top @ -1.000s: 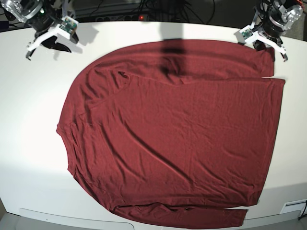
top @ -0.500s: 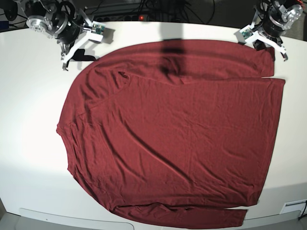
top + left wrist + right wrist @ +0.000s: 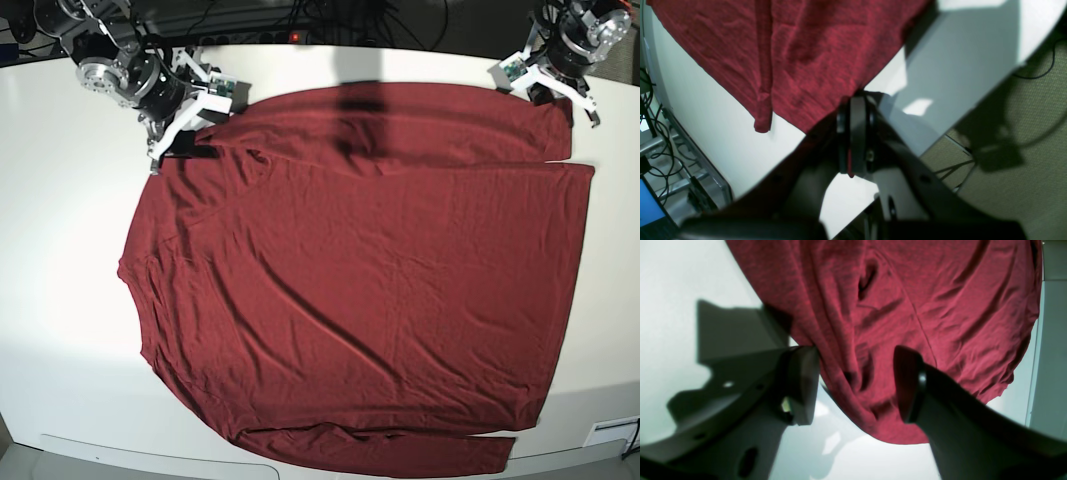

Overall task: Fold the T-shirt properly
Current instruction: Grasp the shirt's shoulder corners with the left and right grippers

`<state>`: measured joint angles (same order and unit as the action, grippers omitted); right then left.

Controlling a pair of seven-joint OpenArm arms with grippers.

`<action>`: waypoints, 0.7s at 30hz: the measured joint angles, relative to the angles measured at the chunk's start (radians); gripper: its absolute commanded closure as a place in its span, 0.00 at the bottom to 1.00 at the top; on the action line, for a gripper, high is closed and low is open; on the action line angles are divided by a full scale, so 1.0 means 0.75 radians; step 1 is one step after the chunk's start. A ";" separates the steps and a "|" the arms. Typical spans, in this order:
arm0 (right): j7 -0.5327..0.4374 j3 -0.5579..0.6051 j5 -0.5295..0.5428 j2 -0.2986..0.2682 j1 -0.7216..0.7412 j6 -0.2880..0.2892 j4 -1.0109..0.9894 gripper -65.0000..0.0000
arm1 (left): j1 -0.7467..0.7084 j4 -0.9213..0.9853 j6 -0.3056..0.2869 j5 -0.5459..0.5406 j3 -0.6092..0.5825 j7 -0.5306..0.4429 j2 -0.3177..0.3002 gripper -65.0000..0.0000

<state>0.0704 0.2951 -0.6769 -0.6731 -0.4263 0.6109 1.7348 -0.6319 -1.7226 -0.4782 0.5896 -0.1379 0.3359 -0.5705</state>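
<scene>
The T-shirt (image 3: 370, 280) is a large maroon long-sleeved garment spread flat over most of the white table (image 3: 60, 250). My right gripper (image 3: 185, 140) stands open over the shirt's far-left edge. In the right wrist view its two fingers straddle a wrinkled fold of the T-shirt (image 3: 940, 306) at the right gripper (image 3: 857, 383), with nothing clamped. My left gripper (image 3: 555, 92) sits at the shirt's far-right corner. In the left wrist view the left gripper (image 3: 857, 100) has its jaws pressed together, tips at the edge of the T-shirt (image 3: 806, 50). The shirt's edge shows pinched between the jaws.
Cables (image 3: 250, 20) run along the table's far edge. The left wrist view shows the table's edge with carpet floor (image 3: 1023, 133) beyond, and a metal frame with wires and a blue screen (image 3: 650, 206) at the left.
My right arm has swung in from the far-left table corner to the shirt's far-left edge, and its jaws have opened wider. The left arm and the shirt have not moved.
</scene>
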 measured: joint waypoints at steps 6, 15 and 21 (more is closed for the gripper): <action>0.046 0.001 0.003 -0.003 -0.001 0.074 0.001 0.67 | 0.000 0.000 0.001 0.001 0.000 0.000 0.001 1.00; 0.053 -0.001 0.003 -0.011 0.000 0.079 -0.001 1.00 | -0.003 0.000 0.002 0.000 0.000 0.001 0.001 1.00; 0.053 -0.001 0.035 -0.011 0.037 0.011 -0.001 1.00 | -0.020 0.000 0.031 -0.102 0.002 -0.032 -0.005 1.00</action>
<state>0.1101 0.2947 -0.6510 -0.6815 -0.3988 0.6193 1.7340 -0.6468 -1.7226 -0.4549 0.5129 -0.1364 0.3122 -0.5739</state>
